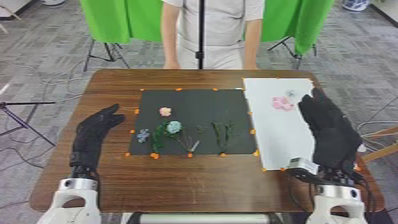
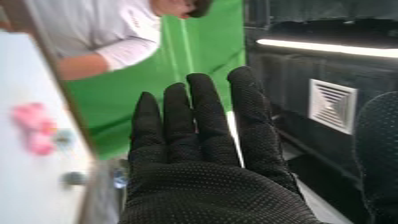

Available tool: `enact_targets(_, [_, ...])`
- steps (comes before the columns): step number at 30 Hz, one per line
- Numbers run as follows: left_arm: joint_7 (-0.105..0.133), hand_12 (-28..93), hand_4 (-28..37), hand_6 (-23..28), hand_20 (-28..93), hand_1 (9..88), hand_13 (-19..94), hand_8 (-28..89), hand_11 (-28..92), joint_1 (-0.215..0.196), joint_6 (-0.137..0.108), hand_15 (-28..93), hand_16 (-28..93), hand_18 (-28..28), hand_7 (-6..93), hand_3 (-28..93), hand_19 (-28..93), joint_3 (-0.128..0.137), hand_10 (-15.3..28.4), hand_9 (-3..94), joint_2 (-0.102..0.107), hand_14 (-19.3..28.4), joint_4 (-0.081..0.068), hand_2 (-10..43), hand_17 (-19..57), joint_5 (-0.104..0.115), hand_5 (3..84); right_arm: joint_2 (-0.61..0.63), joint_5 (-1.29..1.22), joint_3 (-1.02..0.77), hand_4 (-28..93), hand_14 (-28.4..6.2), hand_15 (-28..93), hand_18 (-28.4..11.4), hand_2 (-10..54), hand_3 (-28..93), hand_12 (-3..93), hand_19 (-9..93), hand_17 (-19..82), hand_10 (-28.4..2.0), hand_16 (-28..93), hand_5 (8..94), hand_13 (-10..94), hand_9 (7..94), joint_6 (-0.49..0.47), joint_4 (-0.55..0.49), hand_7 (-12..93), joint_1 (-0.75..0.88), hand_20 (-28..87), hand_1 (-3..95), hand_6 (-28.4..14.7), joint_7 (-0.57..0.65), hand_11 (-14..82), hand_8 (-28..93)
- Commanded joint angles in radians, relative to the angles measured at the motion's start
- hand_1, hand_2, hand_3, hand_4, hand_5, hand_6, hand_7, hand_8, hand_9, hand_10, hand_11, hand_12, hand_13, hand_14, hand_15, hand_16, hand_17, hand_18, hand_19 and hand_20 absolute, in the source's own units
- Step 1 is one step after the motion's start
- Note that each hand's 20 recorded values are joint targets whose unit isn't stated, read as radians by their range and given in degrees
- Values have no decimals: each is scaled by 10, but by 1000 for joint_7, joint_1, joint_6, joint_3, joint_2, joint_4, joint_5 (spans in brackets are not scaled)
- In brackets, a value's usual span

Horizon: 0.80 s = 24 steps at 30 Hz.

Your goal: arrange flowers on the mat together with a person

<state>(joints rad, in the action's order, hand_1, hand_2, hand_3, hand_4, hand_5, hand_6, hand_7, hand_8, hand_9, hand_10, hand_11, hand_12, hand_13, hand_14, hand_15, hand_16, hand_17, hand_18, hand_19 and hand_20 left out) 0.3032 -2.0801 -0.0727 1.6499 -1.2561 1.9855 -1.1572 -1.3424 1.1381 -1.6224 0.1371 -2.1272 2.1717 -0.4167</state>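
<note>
Right hand is open, with straight fingers and nothing in them, by the white mat, and my left hand is loosely open and empty beside the dark mat. To add the pink flower from the white mat, I think I should come down slowly, pinch it softly so the petals don't squash, and lift it over the green stems to a spot away from the light blue flower on the dark mat. I can't read any words or labels.
</note>
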Motion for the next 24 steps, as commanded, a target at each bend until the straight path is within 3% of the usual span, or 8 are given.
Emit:
enact_targets(1, [-6, 166, -226, 47, 227, 237, 399, -51, 223, 6, 23, 207, 33, 122, 129, 673, 86, -20, 151, 501, -11, 185, 1, 22, 114, -13, 504, -15, -5, 33, -191, -94, 112, -92, 28, 803, 81, 7, 195, -132, 51, 436, 304, 426, -17, 9, 100, -17, 222, 44, 2, 8, 47, -84])
enact_targets(12, [-10, 167, -224, 45, 218, 235, 403, -53, 223, 2, 19, 210, 32, 126, 131, 672, 85, -13, 149, 503, -12, 187, 6, 23, 104, -8, 502, -16, -14, 43, -191, -111, 125, -98, 30, 805, 92, 10, 194, -130, 80, 445, 323, 438, -10, 10, 108, -8, 231, 41, 6, 20, 51, -86])
enact_targets(24, [-14, 168, -224, 44, 211, 234, 405, -52, 221, -19, 12, 211, 32, 126, 131, 672, 82, 3, 148, 504, -28, 187, 18, 23, 101, -9, 502, -12, -33, 38, -191, -108, 123, -101, 32, 805, 99, 10, 197, -129, 101, 466, 338, 456, -9, 4, 113, -5, 236, 44, 5, 24, 54, -85])
